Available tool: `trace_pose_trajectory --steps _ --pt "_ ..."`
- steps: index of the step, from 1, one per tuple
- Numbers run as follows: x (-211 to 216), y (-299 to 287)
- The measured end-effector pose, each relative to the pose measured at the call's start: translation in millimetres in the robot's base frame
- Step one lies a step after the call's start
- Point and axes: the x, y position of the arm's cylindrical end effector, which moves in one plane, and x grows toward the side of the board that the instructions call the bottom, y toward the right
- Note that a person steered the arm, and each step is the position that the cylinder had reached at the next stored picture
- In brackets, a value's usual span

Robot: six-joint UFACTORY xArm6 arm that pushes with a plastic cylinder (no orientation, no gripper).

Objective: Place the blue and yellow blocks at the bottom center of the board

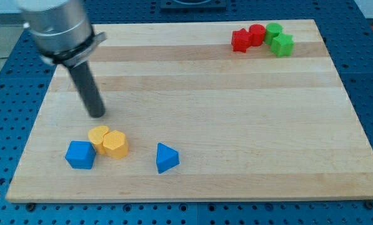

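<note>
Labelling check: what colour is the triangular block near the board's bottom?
Blue: the triangular block, clearest in the camera view.

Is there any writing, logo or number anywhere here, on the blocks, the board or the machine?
None: no text, number or logo can be read.
The wooden board is bare wood.
The blue cube, blue triangular block, yellow blocks, red blocks and green blocks are unmarked.
The rod down to my tip is plain.
</note>
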Motion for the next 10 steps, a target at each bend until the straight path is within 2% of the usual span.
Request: trace_pose_trajectory --steps 3,4,5,6,8,10 --pt "54.0 57.0" --pt "12.5 40.4" --pt "-1.9 -44.8" --pt "66.5 -62.0" --pt "71.2 14.4" --pt "77.9 64.0"
